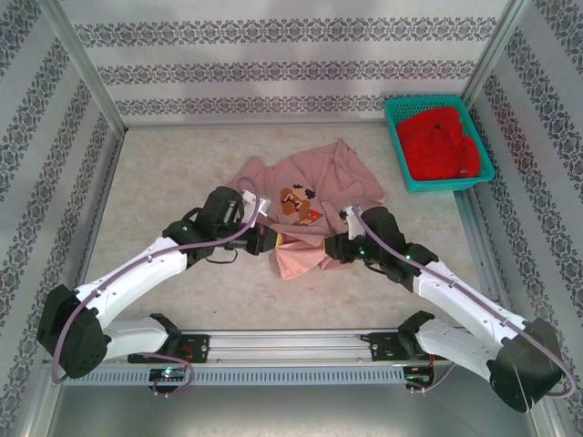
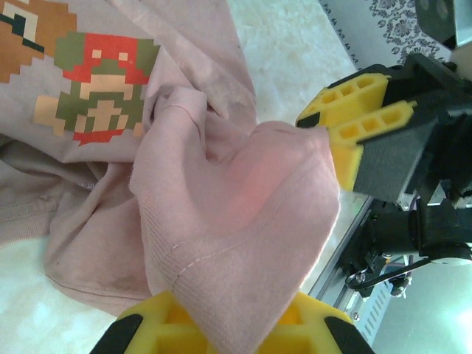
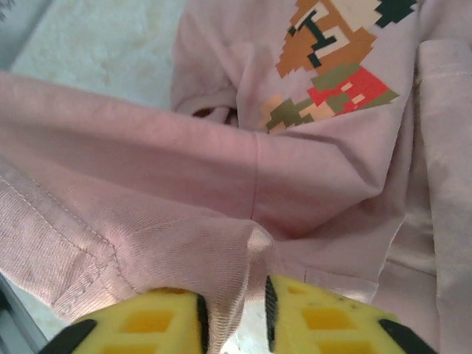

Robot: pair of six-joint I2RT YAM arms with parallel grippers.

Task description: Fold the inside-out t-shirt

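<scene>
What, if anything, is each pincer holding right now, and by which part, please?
Left pincer: shut on the t-shirt by a bunched stitched edge. Right pincer: a stitched fold sits between its fingers; grip cannot be told.

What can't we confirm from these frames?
- Left end effector: fingertips buried under the t-shirt fold, left wrist view.
- Right end effector: clamping the fold or just straddling it, unclear, right wrist view.
- Grip points, top view: hidden beneath both end effectors.
- Print: cut off by the top edge, right wrist view.
- Red garment in basket: bunched and small, type unreadable.
</scene>
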